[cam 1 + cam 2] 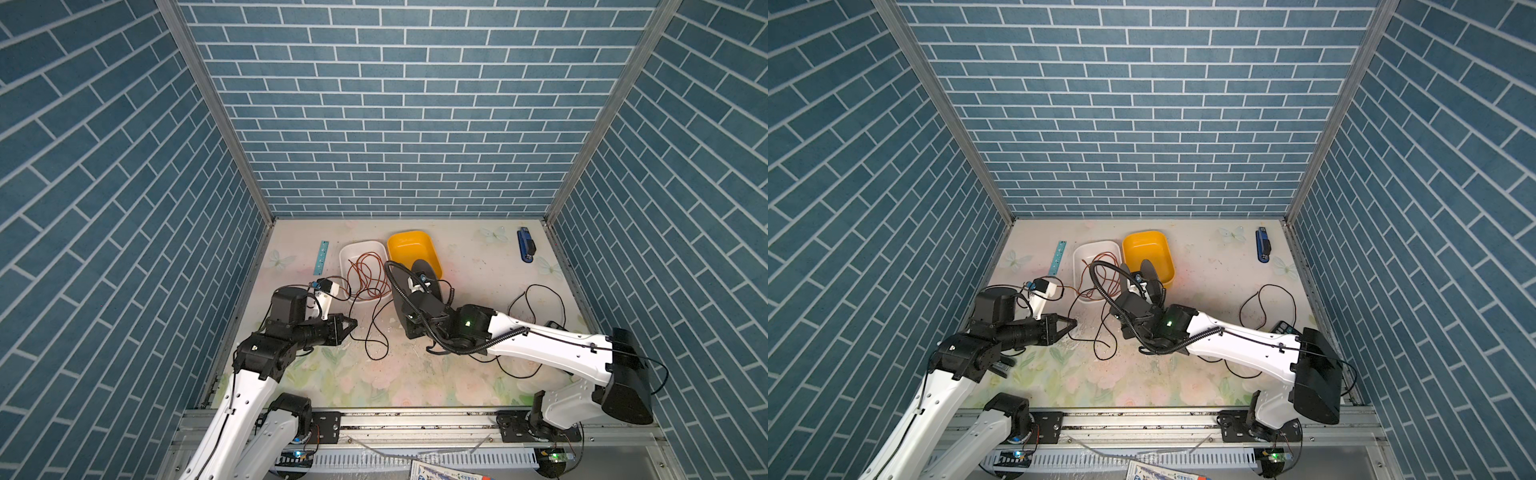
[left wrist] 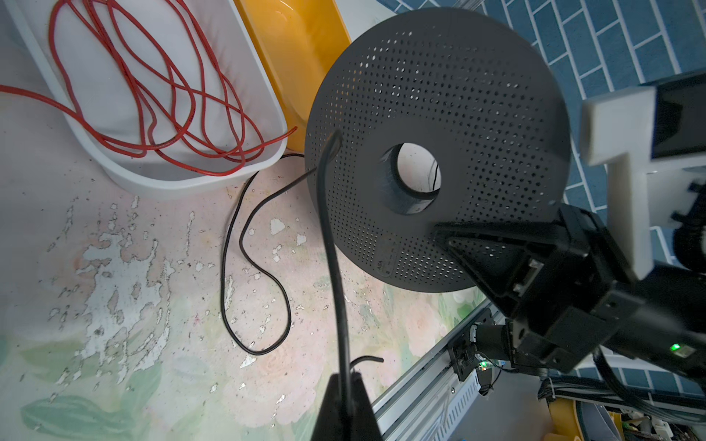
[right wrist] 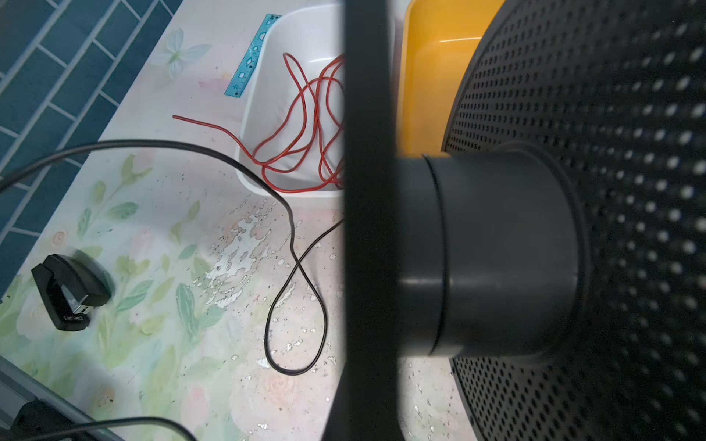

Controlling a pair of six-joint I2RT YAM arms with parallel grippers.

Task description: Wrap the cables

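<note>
The thin black cable (image 2: 331, 244) hangs slack from my left gripper (image 2: 345, 376), which is shut on it close to its free end, down to a loop on the mat and on towards a dark grey perforated spool (image 2: 439, 114). More of the cable lies in loose loops on the mat (image 1: 376, 332), and another loop lies further right (image 1: 540, 291). My right gripper (image 3: 365, 412) is shut on the edge of one spool flange and holds the spool (image 1: 409, 303) upright just above the mat. In both top views the left gripper (image 1: 353, 323) (image 1: 1074, 322) points at the spool (image 1: 1152, 282) from the left.
A white tray (image 1: 361, 248) with a coiled red wire (image 2: 160, 95) stands behind the grippers. A yellow tray (image 1: 409, 245) stands beside it. A blue ruler (image 1: 321, 257) lies to the left, a blue stapler (image 1: 525, 245) at the back right, and a black stapler (image 3: 70, 290) near the left wall.
</note>
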